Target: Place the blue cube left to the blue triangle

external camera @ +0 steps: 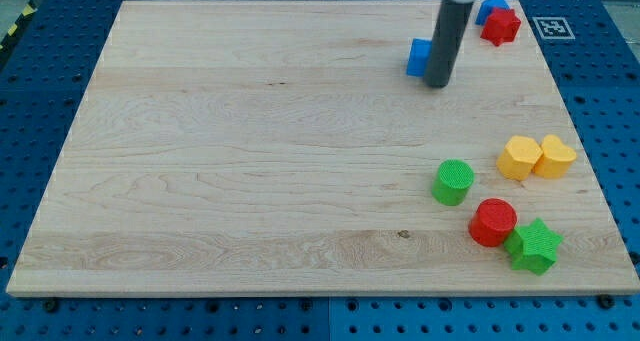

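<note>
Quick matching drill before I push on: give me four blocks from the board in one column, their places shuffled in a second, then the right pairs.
1. blue cube
2. green cylinder
3. green star
4. blue triangle

A. view's bottom right corner, touching the red cylinder
B. top edge, beside the red star-like block
C. just left of my tip
D. left of the yellow blocks

Pairs: 1-C, 2-D, 3-A, 4-B

Red star (pixel 502 26) — top right; green cylinder (pixel 453 181) lower right.
</note>
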Controlling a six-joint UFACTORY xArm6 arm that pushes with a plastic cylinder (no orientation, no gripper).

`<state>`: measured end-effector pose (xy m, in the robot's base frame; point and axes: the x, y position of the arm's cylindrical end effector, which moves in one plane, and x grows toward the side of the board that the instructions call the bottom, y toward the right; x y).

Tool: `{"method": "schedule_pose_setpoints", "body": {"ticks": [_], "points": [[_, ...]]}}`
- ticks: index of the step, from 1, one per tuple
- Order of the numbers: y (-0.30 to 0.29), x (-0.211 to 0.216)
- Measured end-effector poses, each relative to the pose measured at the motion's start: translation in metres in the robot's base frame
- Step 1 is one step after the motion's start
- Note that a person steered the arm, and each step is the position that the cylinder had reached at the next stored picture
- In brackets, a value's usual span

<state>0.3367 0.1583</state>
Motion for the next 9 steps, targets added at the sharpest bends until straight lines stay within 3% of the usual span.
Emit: {"method": "schedule_pose_setpoints", "body": {"ticks": [1, 2, 3, 4, 6, 7, 8, 9], "points": [[0.011, -0.054], [0.011, -0.040], [0.011, 0.008], [-0.003, 0.017], [-0.022, -0.083], [-0.020, -0.091], [-0.031, -0.062], [-0.085, -0.062]]}}
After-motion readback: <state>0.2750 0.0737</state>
